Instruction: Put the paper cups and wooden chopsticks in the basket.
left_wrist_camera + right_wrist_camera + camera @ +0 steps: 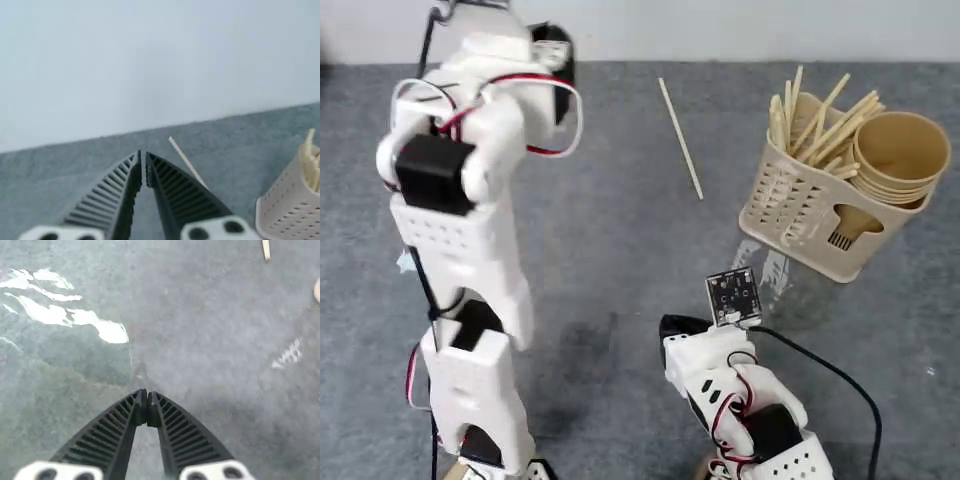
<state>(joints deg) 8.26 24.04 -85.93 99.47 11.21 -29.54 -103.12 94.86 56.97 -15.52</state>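
Observation:
A beige slotted basket stands at the right and holds several wooden chopsticks and a stack of paper cups. One loose chopstick lies on the grey table behind the middle, left of the basket. In the left wrist view that loose chopstick lies just beyond my left gripper, which is raised, shut and holds nothing, with the basket off to one side. My right gripper is shut and empty low over bare table, and the loose chopstick's end shows far ahead of it.
The left arm is raised and stretched out toward the back at the table's left side. At the front centre the right arm sits low. A pale wall rises behind the table's back edge. Open grey surface lies between the arms and the basket.

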